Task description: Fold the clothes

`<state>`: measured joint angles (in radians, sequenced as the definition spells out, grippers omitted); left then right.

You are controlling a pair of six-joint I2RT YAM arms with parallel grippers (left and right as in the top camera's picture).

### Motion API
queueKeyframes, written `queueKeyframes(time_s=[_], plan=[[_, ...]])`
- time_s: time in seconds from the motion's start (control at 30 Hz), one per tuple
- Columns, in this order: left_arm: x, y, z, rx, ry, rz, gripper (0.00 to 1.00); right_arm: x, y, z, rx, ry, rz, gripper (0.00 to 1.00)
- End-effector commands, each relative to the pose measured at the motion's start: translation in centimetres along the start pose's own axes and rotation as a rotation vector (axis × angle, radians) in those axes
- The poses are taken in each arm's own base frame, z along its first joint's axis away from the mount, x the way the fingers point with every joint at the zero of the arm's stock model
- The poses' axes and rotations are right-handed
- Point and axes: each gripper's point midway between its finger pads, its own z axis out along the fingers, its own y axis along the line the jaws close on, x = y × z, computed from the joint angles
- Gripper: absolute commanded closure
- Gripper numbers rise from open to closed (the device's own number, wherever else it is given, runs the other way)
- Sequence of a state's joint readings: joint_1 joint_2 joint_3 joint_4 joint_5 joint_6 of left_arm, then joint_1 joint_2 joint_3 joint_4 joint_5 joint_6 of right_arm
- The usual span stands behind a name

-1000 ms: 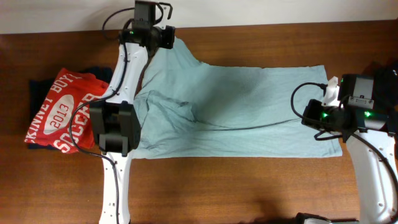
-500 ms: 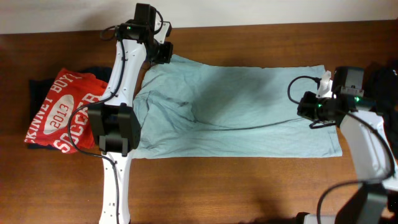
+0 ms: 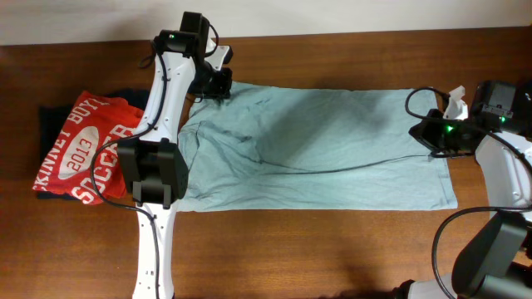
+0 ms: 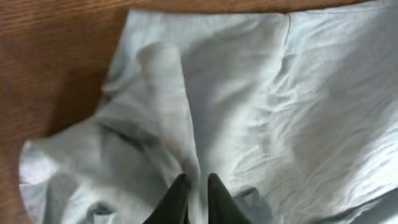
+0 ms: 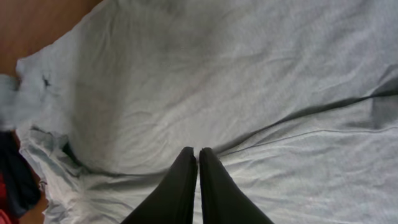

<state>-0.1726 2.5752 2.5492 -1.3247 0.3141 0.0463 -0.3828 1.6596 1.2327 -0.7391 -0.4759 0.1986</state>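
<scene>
A light blue-green T-shirt [image 3: 324, 141] lies spread across the wooden table. My left gripper [image 3: 218, 81] is at the shirt's far left corner. In the left wrist view its fingers [image 4: 196, 186] are shut on a raised fold of the shirt [image 4: 261, 93]. My right gripper [image 3: 430, 134] is at the shirt's right edge. In the right wrist view its fingers [image 5: 198, 157] are pressed shut low over the shirt [image 5: 249, 74], holding nothing. A crease runs from it leftward across the shirt.
A folded red shirt with white lettering [image 3: 83, 145] lies on a dark navy garment [image 3: 54, 112] at the table's left. A dark object [image 3: 517, 90] sits at the right edge. Bare wood [image 3: 316, 249] runs along the front.
My left gripper has come down from the far edge to the shirt's corner. My right gripper has moved farther away.
</scene>
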Motion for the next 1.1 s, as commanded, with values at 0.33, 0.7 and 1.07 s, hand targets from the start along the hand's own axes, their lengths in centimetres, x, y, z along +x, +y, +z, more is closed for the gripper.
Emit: queueKeyframes(time_s=[0.33, 0.7, 1.07], plan=[[-1.3, 0.0, -0.3, -0.016, -0.051, 0.031, 0.67, -0.6, 0.9, -0.4, -0.032, -0.012, -0.018, 0.92], [-1.6, -2.0, 5.2, -0.141, -0.020, 0.274, 0.52, -0.5, 0.8, -0.4, -0.031, -0.005, -0.015, 0.93], [-1.0, -0.1, 7.6, -0.329, 0.032, 0.298, 0.65, -0.3, 0.8, -0.4, -0.030, 0.001, -0.011, 0.92]])
